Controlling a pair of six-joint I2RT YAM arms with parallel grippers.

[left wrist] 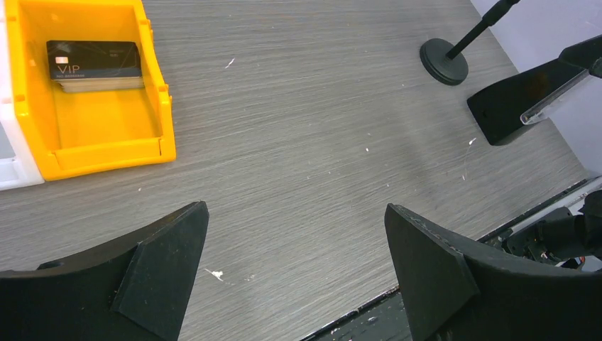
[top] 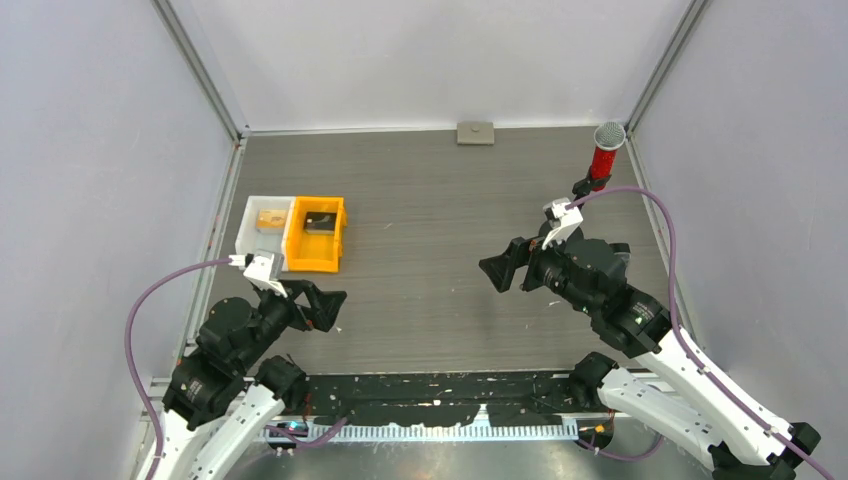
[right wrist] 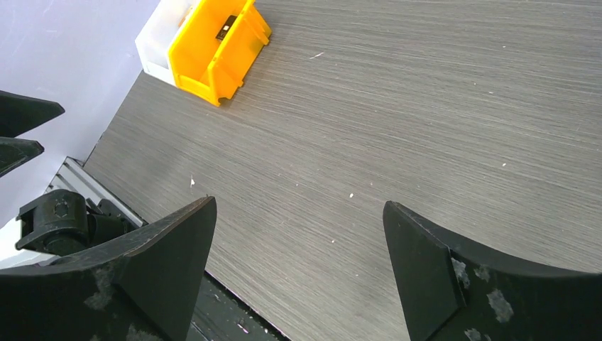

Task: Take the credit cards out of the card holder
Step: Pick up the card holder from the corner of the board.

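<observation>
Grey wood-grain counter (top: pixel 430 300). Left tool (left wrist: pixel 295 213) and right tool (right wrist: pixel 299 206) both spread wide, gripping nothing. Orange bin (left wrist: pixel 162 106) ahead-left of left tool, touching white bin (top: pixel 248 240). Inside orange bin: dark VIP card (left wrist: pixel 94 58) on greyish stack (left wrist: pixel 99 84), maybe card holder, can't tell.

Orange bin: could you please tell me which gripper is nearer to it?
Left. The left gripper hovers open just on the near side of the orange bin, close to its front wall. The right gripper, also open, is well off to the bin's right.
</observation>
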